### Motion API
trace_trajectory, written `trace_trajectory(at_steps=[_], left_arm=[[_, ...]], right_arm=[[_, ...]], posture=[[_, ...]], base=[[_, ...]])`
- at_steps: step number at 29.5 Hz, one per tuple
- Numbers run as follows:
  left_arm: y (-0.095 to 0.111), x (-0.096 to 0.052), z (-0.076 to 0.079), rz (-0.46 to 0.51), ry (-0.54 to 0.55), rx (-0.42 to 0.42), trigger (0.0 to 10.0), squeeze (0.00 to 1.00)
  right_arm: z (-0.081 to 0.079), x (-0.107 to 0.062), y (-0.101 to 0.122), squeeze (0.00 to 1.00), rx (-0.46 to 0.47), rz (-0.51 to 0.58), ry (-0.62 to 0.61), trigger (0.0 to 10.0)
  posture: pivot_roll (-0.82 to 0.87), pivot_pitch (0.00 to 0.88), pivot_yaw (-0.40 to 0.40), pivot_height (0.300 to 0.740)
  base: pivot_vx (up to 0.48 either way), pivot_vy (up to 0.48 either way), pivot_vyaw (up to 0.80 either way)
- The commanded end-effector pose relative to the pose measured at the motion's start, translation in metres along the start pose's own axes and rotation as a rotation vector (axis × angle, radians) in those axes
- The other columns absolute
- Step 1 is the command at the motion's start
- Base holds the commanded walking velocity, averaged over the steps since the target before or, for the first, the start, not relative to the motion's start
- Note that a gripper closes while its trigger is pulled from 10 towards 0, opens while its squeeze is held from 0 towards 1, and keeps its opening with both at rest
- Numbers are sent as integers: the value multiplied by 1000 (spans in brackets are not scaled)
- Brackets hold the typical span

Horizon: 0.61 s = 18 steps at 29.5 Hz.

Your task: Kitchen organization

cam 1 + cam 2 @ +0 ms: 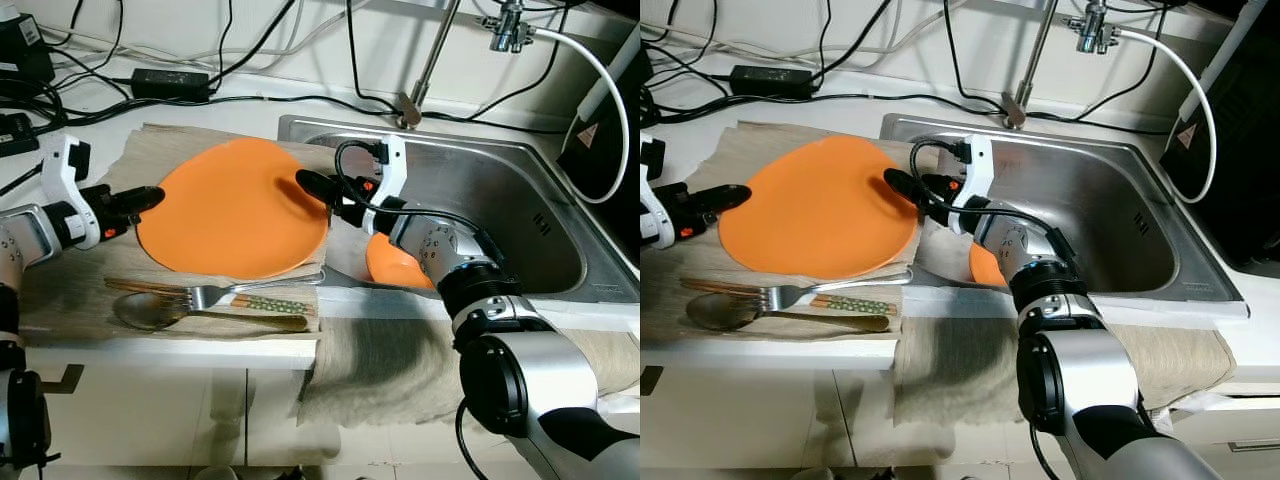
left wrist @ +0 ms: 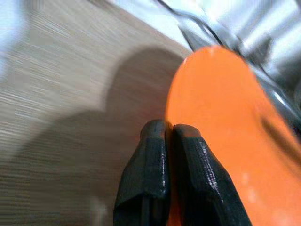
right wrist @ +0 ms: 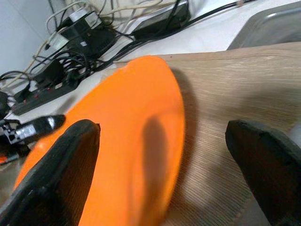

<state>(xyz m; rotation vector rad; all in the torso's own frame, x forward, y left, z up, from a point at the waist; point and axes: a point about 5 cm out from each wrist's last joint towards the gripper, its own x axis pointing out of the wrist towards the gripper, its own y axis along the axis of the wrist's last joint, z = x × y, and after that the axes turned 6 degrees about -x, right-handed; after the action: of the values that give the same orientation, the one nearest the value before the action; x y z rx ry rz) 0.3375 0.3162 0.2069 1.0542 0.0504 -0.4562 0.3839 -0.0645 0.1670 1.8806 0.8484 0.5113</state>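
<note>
My worry is a slip: my left hand point(image 2: 164, 141) pinches only the thin left rim of the round flat orange plate point(image 1: 235, 208), so a tilt could drop it onto the metal fork point(image 1: 215, 293) and spoon below. The plate is held above the beige cloth on the counter point(image 1: 250, 100), beside the steel sink point(image 1: 520, 210). My right hand point(image 3: 164, 160) is spread wide at the plate's opposite edge, not gripping.

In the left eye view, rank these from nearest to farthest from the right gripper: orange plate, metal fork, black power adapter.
1. Round orange plate, directly under the open right gripper at its sink-side edge.
2. Metal fork, on the cloth at the counter's front edge.
3. Black power adapter, by the back wall.
</note>
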Motion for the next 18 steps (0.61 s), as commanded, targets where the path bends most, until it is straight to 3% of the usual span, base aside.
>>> trace_trajectory(at_steps=[1, 3, 4, 14, 18], left_arm=[[11, -2, -3, 72, 49, 0, 0, 0], [28, -8, -10, 225, 127, -45, 0, 0], [32, -10, -11, 256, 135, -53, 0, 0], [55, -17, -8, 440, 109, -116, 0, 0], [63, -17, 3, 482, 15, -168, 0, 0]], right_arm=[[6, -4, 5, 0, -2, 29, -39, 10000], [10, -6, 11, 0, 5, 56, -66, 10000], [10, -7, 12, 0, 9, 62, -68, 10000], [10, -7, 19, 0, 0, 81, -61, 10000], [8, -5, 20, 0, 6, 88, -52, 10000]], posture=[[-3, 0, -126, 740], [-4, 0, -126, 740], [-4, 0, -126, 740], [-4, 0, -127, 740], [-6, 0, -127, 740]], base=[[0, 0, 0], [0, 0, 0], [0, 0, 0], [0, 0, 0], [0, 0, 0]])
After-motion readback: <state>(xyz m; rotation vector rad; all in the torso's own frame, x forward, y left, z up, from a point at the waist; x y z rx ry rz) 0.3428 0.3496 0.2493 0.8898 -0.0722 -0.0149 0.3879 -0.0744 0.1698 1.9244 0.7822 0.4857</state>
